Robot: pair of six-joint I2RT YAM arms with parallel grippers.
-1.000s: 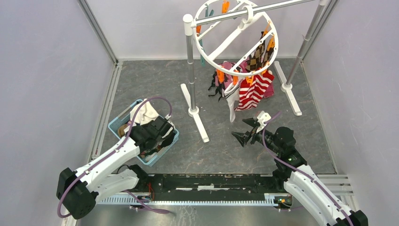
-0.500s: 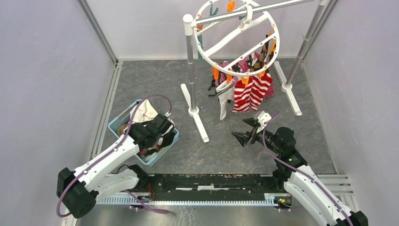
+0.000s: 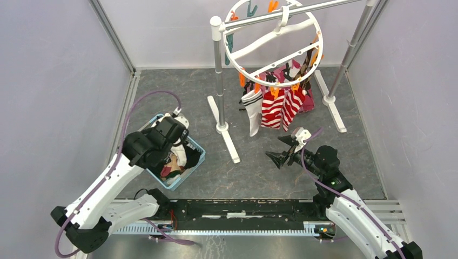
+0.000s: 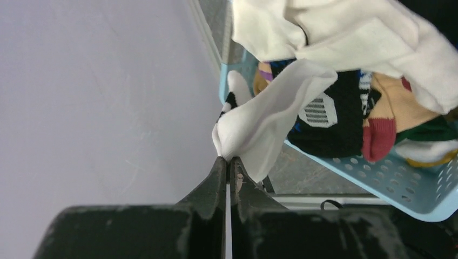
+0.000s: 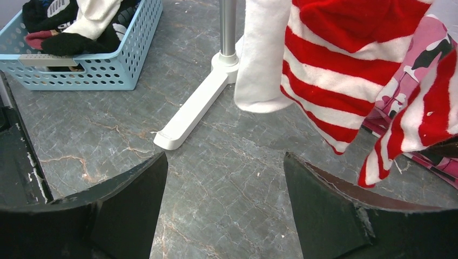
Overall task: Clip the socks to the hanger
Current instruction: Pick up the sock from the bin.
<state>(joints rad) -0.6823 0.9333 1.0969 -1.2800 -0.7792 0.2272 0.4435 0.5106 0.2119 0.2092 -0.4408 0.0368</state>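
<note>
My left gripper (image 4: 227, 159) is shut on the tip of a white sock (image 4: 270, 121), which it has lifted from a pile of socks (image 4: 345, 116) in the blue basket (image 4: 378, 172). From above, that gripper (image 3: 173, 151) hovers over the basket (image 3: 197, 160). The round white hanger (image 3: 275, 84) hangs from the rail, with a white sock (image 3: 252, 110) and red-and-white striped socks (image 3: 273, 108) clipped along its near rim. My right gripper (image 3: 274, 147) stands open and empty just in front of those hanging socks (image 5: 335, 81), low over the floor.
A silver rail on white-capped poles (image 3: 219, 75) carries the hanger; one white foot (image 5: 194, 110) lies ahead of my right gripper (image 5: 225, 155). A pink camouflage cloth (image 5: 426, 59) hangs behind the striped socks. A plain white cloth (image 4: 335, 32) tops the basket. Walls close in on both sides.
My left gripper has shut on the white sock and risen back from the basket. The hanger has turned, carrying the clipped socks leftward. The right arm has not moved.
</note>
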